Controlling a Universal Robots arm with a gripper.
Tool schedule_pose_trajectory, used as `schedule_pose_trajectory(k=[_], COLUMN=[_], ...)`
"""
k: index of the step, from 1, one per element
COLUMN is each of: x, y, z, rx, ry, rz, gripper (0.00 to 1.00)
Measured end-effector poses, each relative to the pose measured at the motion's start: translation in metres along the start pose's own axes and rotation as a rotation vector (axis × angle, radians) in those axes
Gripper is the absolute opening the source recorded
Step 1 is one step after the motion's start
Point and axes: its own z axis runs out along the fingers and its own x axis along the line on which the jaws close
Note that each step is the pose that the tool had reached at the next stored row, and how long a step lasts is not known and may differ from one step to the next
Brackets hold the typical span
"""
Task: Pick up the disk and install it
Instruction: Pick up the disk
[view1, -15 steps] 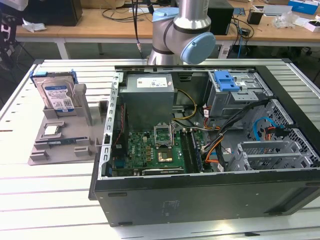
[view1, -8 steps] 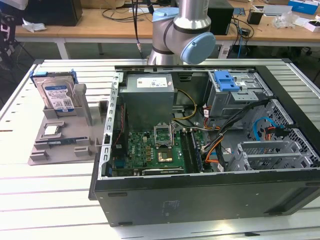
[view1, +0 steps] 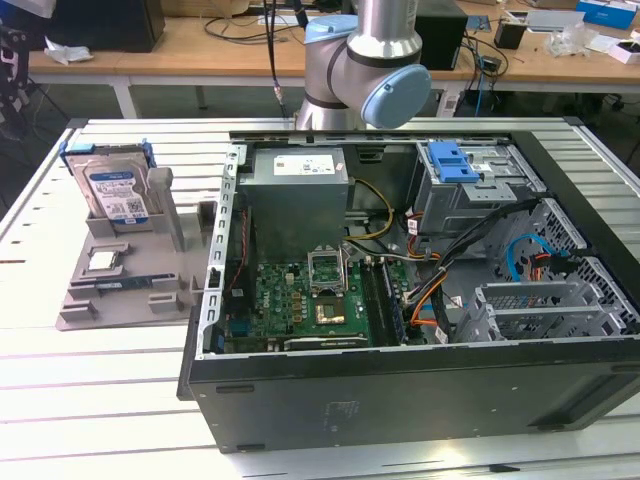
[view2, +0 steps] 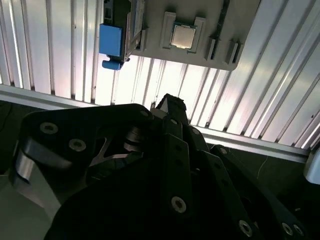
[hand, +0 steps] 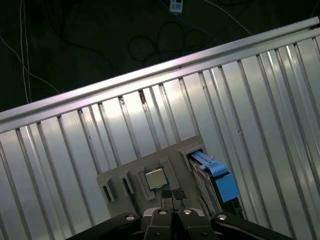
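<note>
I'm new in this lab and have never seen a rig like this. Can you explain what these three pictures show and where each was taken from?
The grey-and-blue machine at the back of the exterior view is a robot arm. That picture comes from a camera off the arm, looking over a slatted metal table. On it lies an open computer case and, toward the exterior view's left, a grey holder. The disk, a hard drive in a blue bracket, stands upright in that holder; a small square chip lies flat in a recess beside it. The two wrist views come from cameras riding on the arm, looking at the holder. In the first wrist view the arm's hand shows in the foreground, away from the holder; the disk sits untouched.
</note>
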Motion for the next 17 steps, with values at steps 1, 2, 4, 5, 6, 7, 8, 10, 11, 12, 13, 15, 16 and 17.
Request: schedule_pose_trajectory(k=[1,2,4,5,6,7,8,10,11,12,13,15,16,17], x=[0.0000,0.0000,0.0000,0.0000,0.0000,0.0000,0.0000,0.0000,0.0000,0.0000,0.0000,0.0000,0.0000,0.0000], y=[0.0000,0.0000,0.0000,0.0000,0.0000,0.0000,0.0000,0.0000,0.0000,0.0000,0.0000,0.0000,0.0000,0.0000], z=[0.0000,0.0000,0.0000,0.0000,0.0000,0.0000,0.0000,0.0000,0.0000,0.0000,0.0000,0.0000,0.0000,0.0000], rx=[-0.0003,-0.0005,-0.0009,-0.0010,-0.0012,-0.0014,-0.0017,-0.0020,-0.0021,-0.0023,-0.0026,-0.0030,-0.0033,-0.0037], ry=[0.0002,0.0004,0.0007,0.0008,0.0010,0.0011,0.0014,0.0017,0.0019,0.0020,0.0023,0.0026,0.0030,0.0032], rz=[-0.010,-0.018,-0.033,-0.038,-0.044,-0.053,-0.064,-0.078,-0.085,-0.091,-0.103,-0.118,-0.133,-0.147], gripper=[0.10,0.10,0.10,0.10,0.10,0.10,0.10,0.10,0.10,0.10,0.10,0.10,0.10,0.10])
